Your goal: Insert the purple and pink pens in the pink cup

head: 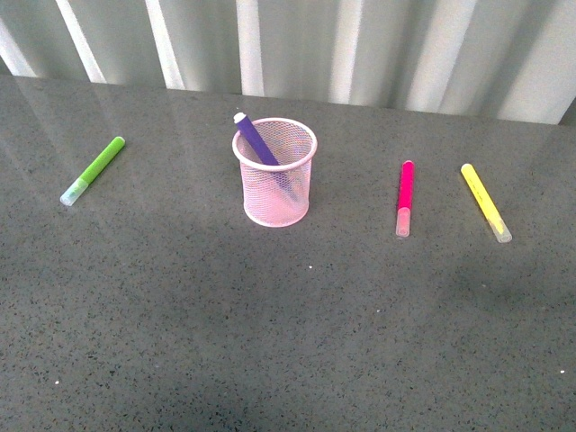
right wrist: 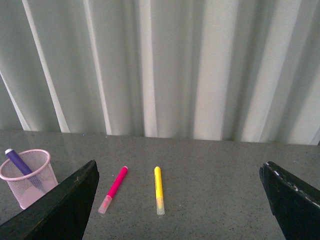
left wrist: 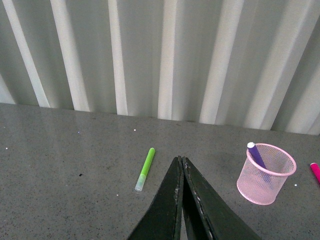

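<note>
The pink cup (head: 277, 173) stands upright at mid-table. The purple pen (head: 257, 140) leans inside it, its end sticking out at the rim. The pink pen (head: 405, 197) lies flat on the table to the cup's right, pale cap toward me. Neither gripper shows in the front view. In the left wrist view my left gripper (left wrist: 180, 161) is shut and empty, well back from the cup (left wrist: 264, 174) and the purple pen (left wrist: 257, 156). In the right wrist view my right gripper (right wrist: 179, 172) is open wide and empty, above the table on the near side of the pink pen (right wrist: 114, 188); the cup (right wrist: 27, 177) is off to one side.
A lime-green marker (head: 94, 169) lies left of the cup and also shows in the left wrist view (left wrist: 145, 168). A yellow marker (head: 485, 201) lies right of the pink pen, seen too in the right wrist view (right wrist: 158, 189). A pleated pale curtain (head: 297, 45) backs the dark speckled table (head: 288, 342).
</note>
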### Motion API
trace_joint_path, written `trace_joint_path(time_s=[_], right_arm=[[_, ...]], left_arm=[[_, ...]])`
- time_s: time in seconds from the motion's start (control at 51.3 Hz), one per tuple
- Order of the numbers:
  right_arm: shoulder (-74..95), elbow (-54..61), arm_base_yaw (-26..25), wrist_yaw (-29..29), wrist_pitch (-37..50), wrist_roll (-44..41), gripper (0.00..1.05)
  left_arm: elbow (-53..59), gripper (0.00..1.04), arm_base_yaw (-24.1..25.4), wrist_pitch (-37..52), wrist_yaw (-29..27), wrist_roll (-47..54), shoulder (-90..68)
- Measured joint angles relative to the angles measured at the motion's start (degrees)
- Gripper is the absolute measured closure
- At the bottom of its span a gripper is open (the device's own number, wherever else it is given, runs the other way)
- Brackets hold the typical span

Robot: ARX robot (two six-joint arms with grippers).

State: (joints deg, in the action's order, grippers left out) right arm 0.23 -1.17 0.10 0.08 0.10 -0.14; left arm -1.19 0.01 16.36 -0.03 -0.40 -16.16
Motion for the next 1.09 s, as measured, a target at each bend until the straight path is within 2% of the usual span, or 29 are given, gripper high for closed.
trace_joint_path(time_s=[0.39, 0.468, 0.662, 0.799, 0.896, 0.916, 1.013, 1.091], right_arm=[[0.0, 0.0, 0.0, 0.0, 0.0, 0.0, 0.07], [0.0, 0.0, 0.0, 0.0, 0.0, 0.0, 0.07], [0.0, 0.0, 0.0, 0.0, 0.0, 0.0, 0.07], [0.0, 0.0, 0.0, 0.0, 0.0, 0.0, 0.07], [0.0, 0.0, 0.0, 0.0, 0.0, 0.0, 0.07], [0.4, -0.2, -0.1, -0.5, -0.8, -0.1, 0.07], [8.9, -7.0, -2.1, -6.7, -15.1, -0.7, 0.07], [16.9, -12.5, -5.1, -10.8, -15.9, -0.3, 0.07]], left_arm=[[0.0, 1.01, 0.0, -6.3, 0.0, 0.0, 6.3], [0.0, 1.01, 0.0, -15.7, 0.0, 0.0, 13.9], [0.0, 1.01, 0.0, -16.3, 0.0, 0.0, 15.9], [0.0, 0.71, 0.0, -16.3, 0.0, 0.0, 15.9], [0.0, 0.46, 0.0, -16.3, 0.0, 0.0, 16.0], [0.0, 0.42, 0.0, -16.3, 0.0, 0.0, 16.0], [0.0, 0.26, 0.0, -16.3, 0.0, 0.0, 16.0], [0.0, 0.14, 0.0, -16.3, 0.0, 0.0, 16.0]])
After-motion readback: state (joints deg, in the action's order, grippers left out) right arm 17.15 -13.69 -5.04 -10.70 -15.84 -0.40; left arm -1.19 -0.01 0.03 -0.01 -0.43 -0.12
